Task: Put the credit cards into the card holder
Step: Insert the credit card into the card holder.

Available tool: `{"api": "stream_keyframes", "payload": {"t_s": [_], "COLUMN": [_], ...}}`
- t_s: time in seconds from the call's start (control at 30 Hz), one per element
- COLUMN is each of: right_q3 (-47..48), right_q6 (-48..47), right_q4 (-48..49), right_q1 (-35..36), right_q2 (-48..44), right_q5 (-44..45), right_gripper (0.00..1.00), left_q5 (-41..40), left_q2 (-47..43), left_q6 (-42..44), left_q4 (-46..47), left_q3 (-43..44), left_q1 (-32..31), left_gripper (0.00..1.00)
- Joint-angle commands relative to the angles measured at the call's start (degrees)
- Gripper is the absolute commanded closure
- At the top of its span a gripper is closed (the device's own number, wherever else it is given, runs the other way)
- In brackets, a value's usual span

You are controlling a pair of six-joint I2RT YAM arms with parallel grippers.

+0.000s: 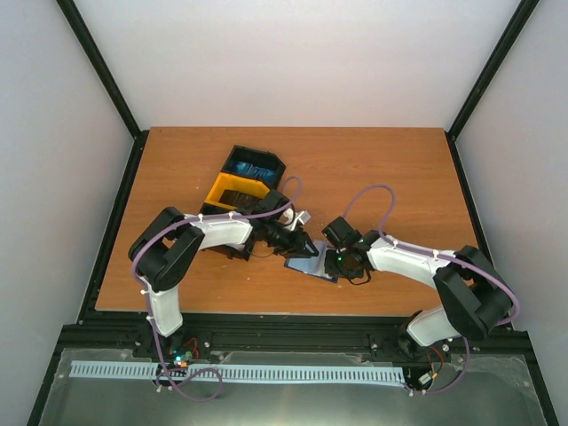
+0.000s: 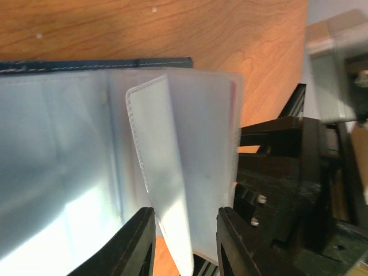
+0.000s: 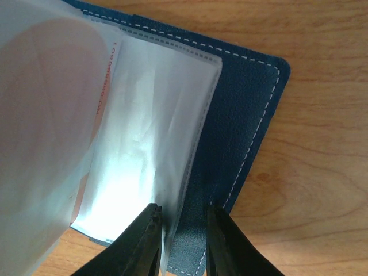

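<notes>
Pincers (image 1: 302, 246) (image 1: 333, 264) angled inward, straddling card holder (image 1: 312, 267)

The card holder (image 3: 241, 115) lies open on the wooden surface (image 3: 322, 172). Its clear sleeves (image 3: 149, 144) fan toward 9 o'clock over a white credit card (image 3: 52, 115) with a red circle. At 6 o'clock the right fingers (image 3: 141, 247) stand apart, straddling one sleeve's edge.

no text can be read; red print (image 3: 107, 69) on a sleeved card (image 3: 52, 92) is too blurred.
</notes>
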Motion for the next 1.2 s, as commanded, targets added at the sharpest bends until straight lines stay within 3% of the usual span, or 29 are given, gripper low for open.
{"api": "stream_keyframes", "payload": {"t_s": [0.0, 0.23, 0.63, 1.0, 1.17], "right_q3": [-1.0, -0.8, -1.1, -0.1, 1.1], "right_q6": [0.3, 0.1, 0.0, 3.1, -1.5], "right_q4": [0.6, 1.1, 1.9, -5.0, 0.0], "right_q1": [0.3, 0.3, 0.3, 0.3, 0.3], "right_q2": [-1.5, -2.0, -3.9, -12.5, -15.8], "right_q5": [0.9, 0.6, 0.3, 10.0, 3.1], "right_gripper": [0.77, 0.77, 0.77, 0.74, 0.67], "left_q5": [-2.0, -4.9, -3.3, -3.3, -2.9], "left_q2": [1.1, 2.0, 4.4, 6.1, 6.7], "left_q6": [0.3, 0.5, 2.3, 3.1, 3.3], "left_q4": [-3.1, -5.9, -9.2, -9.2, -9.0], "left_q3": [2.0, 2.5, 5.4, 7.3, 8.4], "left_q1": [-0.7, -1.0, -2.2, -3.0, -3.7], "left_gripper": [0.69, 0.71, 0.59, 0.8, 0.87]}}
